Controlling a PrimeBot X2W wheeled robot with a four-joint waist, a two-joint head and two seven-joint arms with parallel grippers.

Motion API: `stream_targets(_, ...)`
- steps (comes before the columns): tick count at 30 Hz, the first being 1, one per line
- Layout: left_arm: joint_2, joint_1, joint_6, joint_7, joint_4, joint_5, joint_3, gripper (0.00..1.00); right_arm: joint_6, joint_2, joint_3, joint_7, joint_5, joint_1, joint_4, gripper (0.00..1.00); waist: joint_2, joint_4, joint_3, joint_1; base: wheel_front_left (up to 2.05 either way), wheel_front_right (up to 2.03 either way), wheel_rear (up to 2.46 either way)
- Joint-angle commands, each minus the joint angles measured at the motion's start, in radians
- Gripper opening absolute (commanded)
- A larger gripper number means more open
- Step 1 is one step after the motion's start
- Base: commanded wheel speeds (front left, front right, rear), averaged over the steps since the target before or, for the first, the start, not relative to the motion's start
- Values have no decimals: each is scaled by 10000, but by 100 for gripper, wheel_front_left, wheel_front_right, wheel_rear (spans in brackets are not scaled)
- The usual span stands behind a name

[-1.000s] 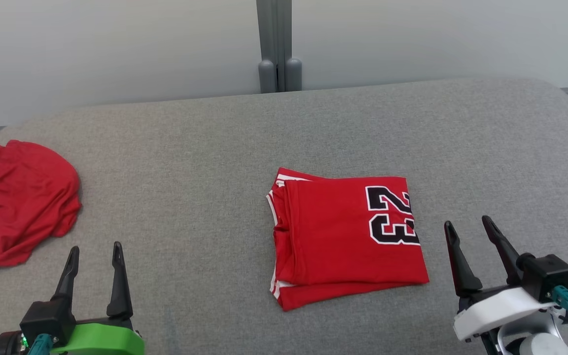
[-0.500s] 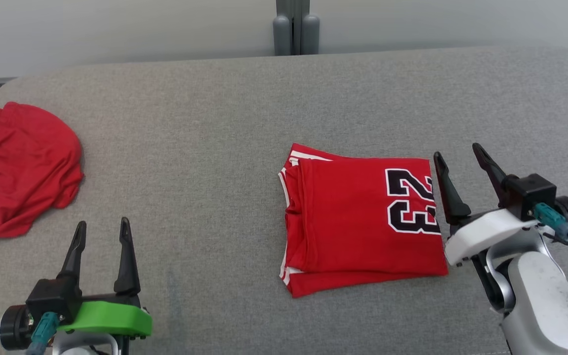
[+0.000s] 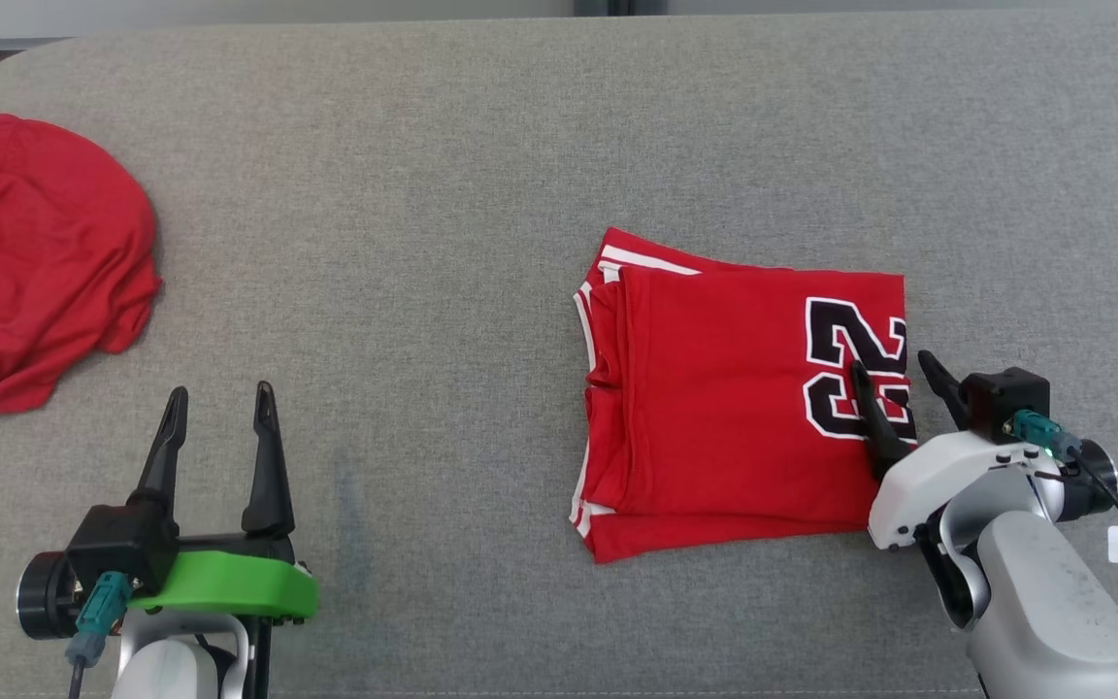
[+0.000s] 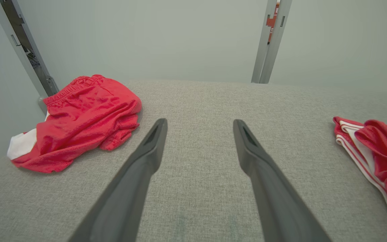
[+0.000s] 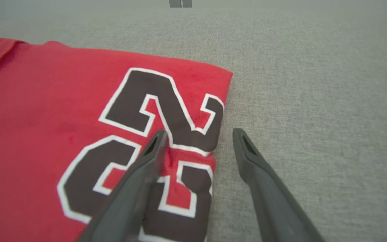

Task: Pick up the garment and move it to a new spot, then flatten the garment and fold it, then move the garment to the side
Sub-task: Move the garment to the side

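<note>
The garment (image 3: pixel 714 388) is a red jersey with a black "23", lying folded in a neat rectangle on the grey fabric surface (image 3: pixel 481 194). My right gripper (image 3: pixel 889 364) is open and straddles the jersey's right edge. In the right wrist view one finger (image 5: pixel 146 161) is over the number on the garment (image 5: pixel 45 111) and the other is over bare fabric; my right gripper (image 5: pixel 199 131) holds nothing. My left gripper (image 3: pixel 221 390) stands open and empty over bare surface at the lower left, far from the jersey. In the left wrist view my left gripper (image 4: pixel 200 122) has the garment's striped edge (image 4: pixel 378 144) at the far right.
A second red garment (image 3: pixel 35 262) with white trim lies crumpled at the surface's left edge, also seen as a crumpled red garment (image 4: pixel 82 117) ahead and left of my left fingers. A pale wall and a grey post (image 4: pixel 270 40) stand behind the surface.
The head camera has tilted down. My right gripper has moved in from the right of the jersey until it straddles its right edge. The left gripper has barely shifted.
</note>
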Motion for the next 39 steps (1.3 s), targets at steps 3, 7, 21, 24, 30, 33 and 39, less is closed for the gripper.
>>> stream_targets(3,-24,-244,-20,-49,12,11,-1,100,-16,162,60,-113,139,43,600,100,0,-27,114,0,0,0,0)
stream_targets(7,-39,-331,-62,-47,36,54,16,100,-8,386,302,-147,385,59,1237,69,0,-69,145,0,0,0,0)
stream_targets(21,-110,-654,-101,-43,-161,64,-98,100,-22,-647,993,-241,564,-2337,1910,0,0,-260,866,0,0,0,0)
stream_targets(24,-118,-793,-105,-43,-297,82,-124,100,-21,-1146,1208,-93,531,-3099,1919,0,0,-487,1385,0,0,0,0)
stream_targets(30,-116,-1399,-122,-34,-625,234,-126,100,-19,-2565,1680,105,618,-4431,1749,0,0,-1093,2612,0,0,0,0)
stream_targets(33,22,-1714,-151,-30,-821,413,-86,100,-19,-3254,1734,176,810,-4977,1608,0,0,-1468,3229,0,0,0,0)
stream_targets(39,356,-2185,-148,-31,-1295,691,-82,100,-19,-4552,1606,261,1231,-5868,1350,0,0,-2244,4150,0,0,0,0)
